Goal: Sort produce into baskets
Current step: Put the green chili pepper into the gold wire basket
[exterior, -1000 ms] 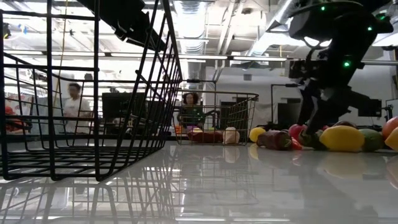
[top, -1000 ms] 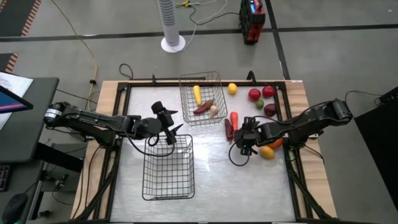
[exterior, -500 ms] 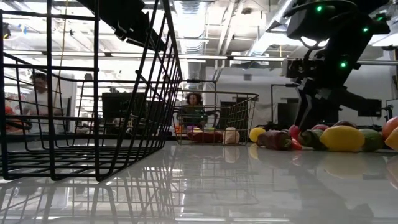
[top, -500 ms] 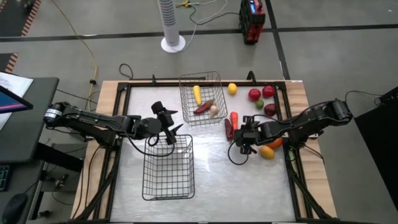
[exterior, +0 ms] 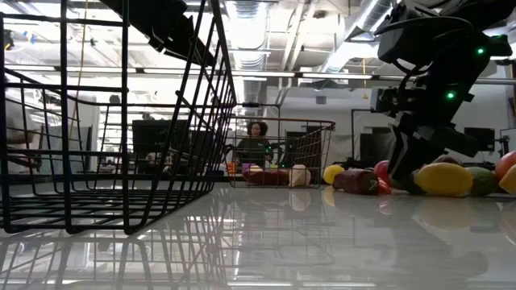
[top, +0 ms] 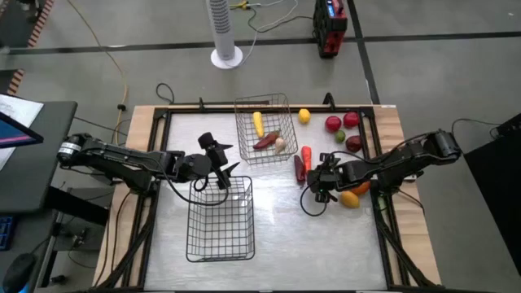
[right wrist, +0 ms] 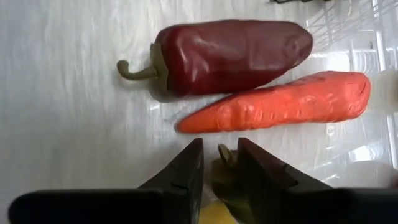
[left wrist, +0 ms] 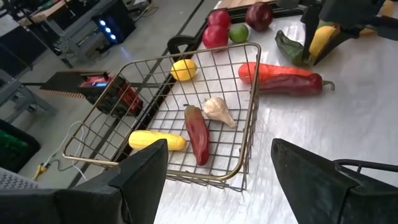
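Bright overhead light; glare on glossy table (exterior: 266,242).

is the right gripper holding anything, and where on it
Yes: the right gripper pinches a dark green pepper near its stem end. The left gripper holds nothing.

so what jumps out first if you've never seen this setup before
Probably the right gripper, low at the table's right side with its fingers closing on something greenish yellow beside a dark red pepper and a carrot. Next, the far wire basket already holding a few pieces, while the near basket looks empty. The left gripper waits open above the near basket's far edge.
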